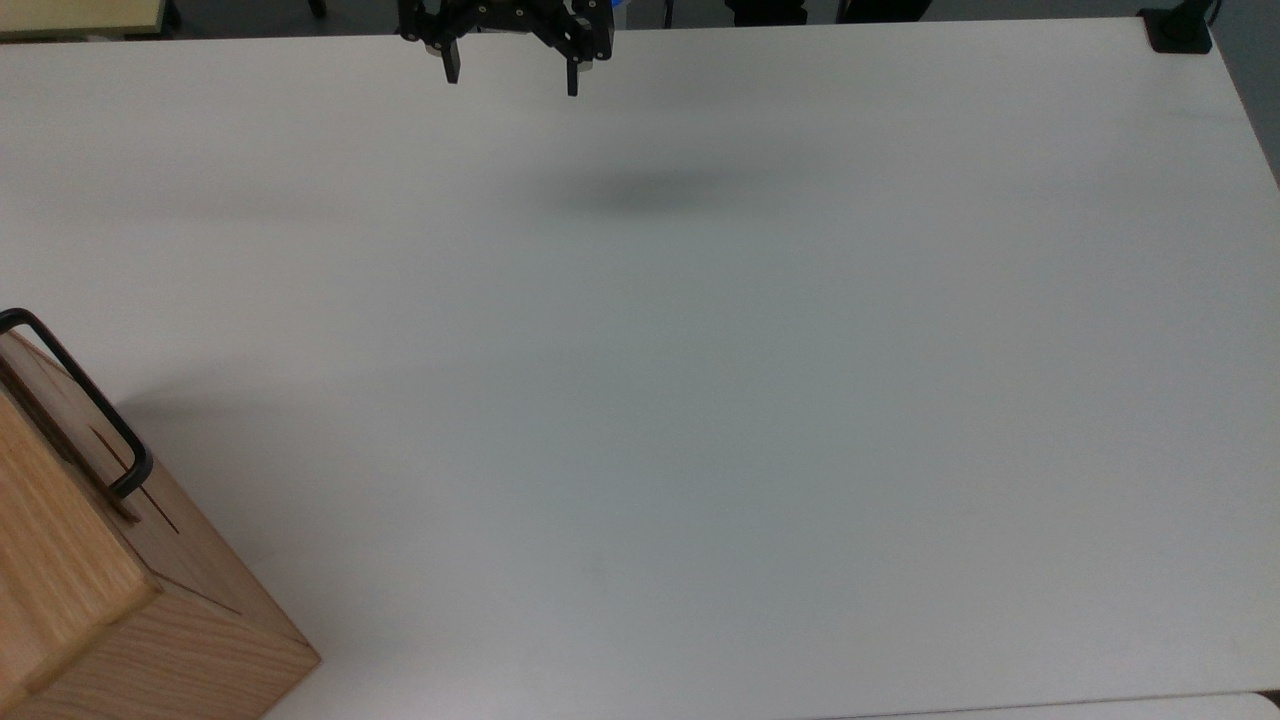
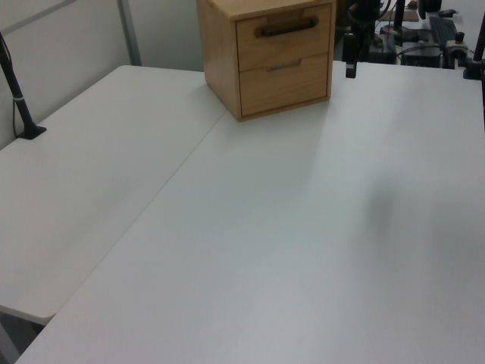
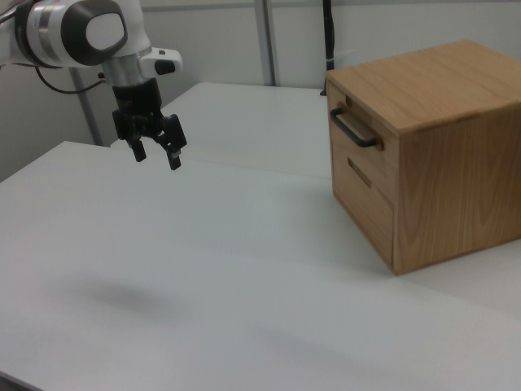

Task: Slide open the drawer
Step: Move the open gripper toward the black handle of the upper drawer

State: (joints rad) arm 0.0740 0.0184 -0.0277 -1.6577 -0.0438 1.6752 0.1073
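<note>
The drawer (image 3: 342, 137) is the upper one in a light wood box; its front sits flush with the casing. Its long black bar handle (image 3: 355, 129) runs across the front. In the top view the drawer (image 1: 60, 395) and handle (image 1: 85, 400) are at the lower left; in the left view the drawer (image 2: 284, 44) and handle (image 2: 286, 29) are at the top centre. My gripper (image 3: 155, 155) hangs open above the table with nothing between its fingers, far from the box. It is at the top edge of the top view, gripper (image 1: 511, 75), and just right of the box in the left view, gripper (image 2: 352, 67).
A second drawer (image 2: 286, 80) with a recessed grip sits below the first. The wooden casing (image 3: 448, 187) stands on a wide white table (image 1: 700, 400). A black clamp post (image 2: 19, 98) is at the left view's left table edge, and a second table adjoins there.
</note>
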